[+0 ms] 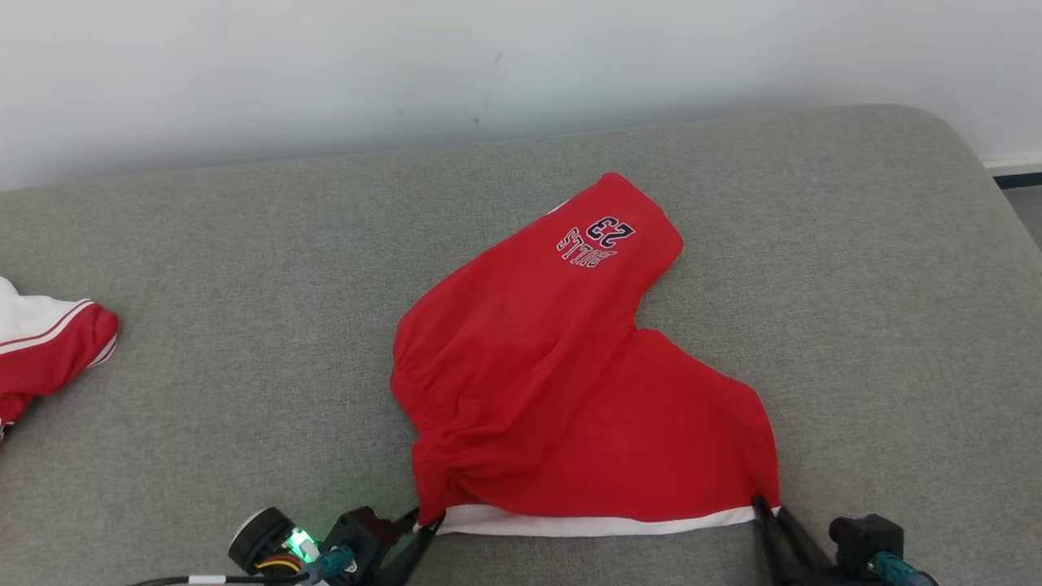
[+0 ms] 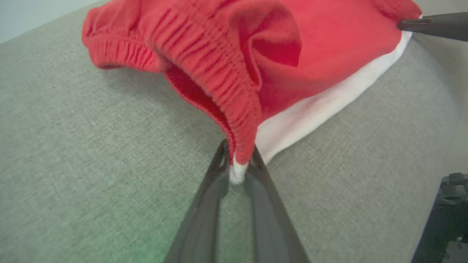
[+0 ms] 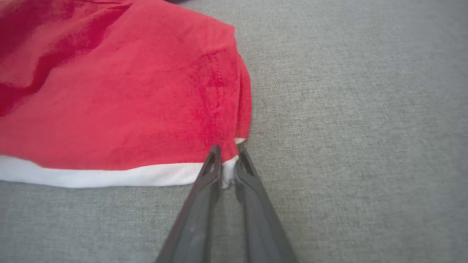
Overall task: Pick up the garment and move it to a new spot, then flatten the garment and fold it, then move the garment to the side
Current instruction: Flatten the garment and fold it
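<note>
The garment (image 1: 562, 382), red shorts with a "BULLS 23" print and a white band along the near edge, lies spread on the grey cushion (image 1: 244, 285). My left gripper (image 1: 427, 521) pinches the near left corner. In the left wrist view its fingertips (image 2: 239, 164) close on the white tip below the gathered waistband (image 2: 204, 62). My right gripper (image 1: 761, 505) holds the near right corner, and in the right wrist view its tips (image 3: 227, 160) clamp the white hem (image 3: 109, 177). The right gripper's finger (image 2: 431, 23) also enters the left wrist view at the top right.
A second red and white garment (image 1: 49, 346) lies at the cushion's far left edge. A white wall (image 1: 488, 65) runs behind. The cushion's rounded right corner (image 1: 961, 146) drops to the floor. Bare cushion lies around the shorts.
</note>
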`<state>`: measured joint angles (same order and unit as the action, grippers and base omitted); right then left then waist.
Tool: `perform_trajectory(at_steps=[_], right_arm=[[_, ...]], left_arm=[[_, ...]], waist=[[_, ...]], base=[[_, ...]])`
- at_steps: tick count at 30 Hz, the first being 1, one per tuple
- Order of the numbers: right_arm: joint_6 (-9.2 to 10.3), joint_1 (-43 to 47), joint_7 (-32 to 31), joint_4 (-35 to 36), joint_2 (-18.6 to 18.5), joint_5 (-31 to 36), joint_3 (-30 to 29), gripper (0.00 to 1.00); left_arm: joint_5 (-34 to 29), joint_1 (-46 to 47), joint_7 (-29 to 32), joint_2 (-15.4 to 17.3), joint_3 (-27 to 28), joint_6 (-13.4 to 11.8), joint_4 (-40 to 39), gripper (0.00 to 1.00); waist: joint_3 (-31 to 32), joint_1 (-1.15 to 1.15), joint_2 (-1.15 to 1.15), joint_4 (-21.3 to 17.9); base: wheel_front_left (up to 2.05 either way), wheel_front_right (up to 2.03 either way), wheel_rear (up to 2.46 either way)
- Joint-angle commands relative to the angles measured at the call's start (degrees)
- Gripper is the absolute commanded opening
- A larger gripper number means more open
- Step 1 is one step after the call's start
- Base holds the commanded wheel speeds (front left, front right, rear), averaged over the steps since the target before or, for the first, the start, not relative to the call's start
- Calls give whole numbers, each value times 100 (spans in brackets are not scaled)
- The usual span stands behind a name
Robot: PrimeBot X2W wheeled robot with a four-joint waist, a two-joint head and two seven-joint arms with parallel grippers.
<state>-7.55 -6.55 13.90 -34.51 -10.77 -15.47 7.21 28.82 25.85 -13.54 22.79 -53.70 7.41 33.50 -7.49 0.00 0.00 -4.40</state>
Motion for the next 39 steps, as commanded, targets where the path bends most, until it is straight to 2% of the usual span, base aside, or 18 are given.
perform_trajectory(at_steps=[1, 6, 14, 18, 22, 25, 26, 29, 32, 35, 39], right_arm=[[13, -50, -50, -101, 51, -84, 125, 0], [13, -21, 21, 46, -91, -101, 231, 0], [13, 332, -252, 1239, -338, -327, 188, 0], [13, 56, -624, 1935, -401, -595, 190, 0], [13, -559, -1018, 2342, -548, -808, 227, 0], [13, -1312, -1297, 2433, -681, -1031, 220, 0], [13, -1898, -1492, 2362, -754, -1183, 228, 0], [13, -2986, -1799, 2133, -832, -1437, 194, 0], [13, -4248, -2142, 1797, -873, -1654, 131, 0], [13, -5535, -2411, 1340, -790, -1820, 64, 0], [13, -7254, -2639, 638, -602, -1797, -98, 0]], left_arm=[[126, 37, -48, 20, -100, 6, 76, 0], [362, -171, -142, 53, 27, 7, -135, 0], [305, -590, -167, 339, 500, -238, -1313, 0], [220, -311, -156, 459, 618, -250, -1751, 0], [182, 284, 48, 591, 734, -177, -2009, 0], [302, 991, 317, 653, 828, -83, -2137, 0], [245, 1641, 567, 774, 802, -42, -2163, 0], [676, 2639, 928, 706, 860, 6, -2070, 0], [1016, 3875, 1325, 830, 603, 2, -1944, 0], [1454, 5083, 1581, 844, 412, 4, -1662, 0], [1912, 6607, 1725, 746, 497, -1, -1081, 0]], waist=[[-10, 0, 0, -21], [56, 0, 0, -23], [188, 0, 0, 72], [185, 0, 0, 106], [60, 0, 0, 138], [-157, 0, 0, 173], [-387, 0, 0, 193], [-817, 0, 0, 226], [-1366, 0, 0, 217], [-1862, 0, 0, 164], [-2499, 0, 0, 27]], base=[[0, 0, 0], [0, 0, 0], [0, 0, 0], [0, 0, 0], [0, 0, 0], [0, 0, 0], [0, 0, 0], [0, 0, 0], [0, 0, 0], [0, 0, 0], [0, 0, 0]])
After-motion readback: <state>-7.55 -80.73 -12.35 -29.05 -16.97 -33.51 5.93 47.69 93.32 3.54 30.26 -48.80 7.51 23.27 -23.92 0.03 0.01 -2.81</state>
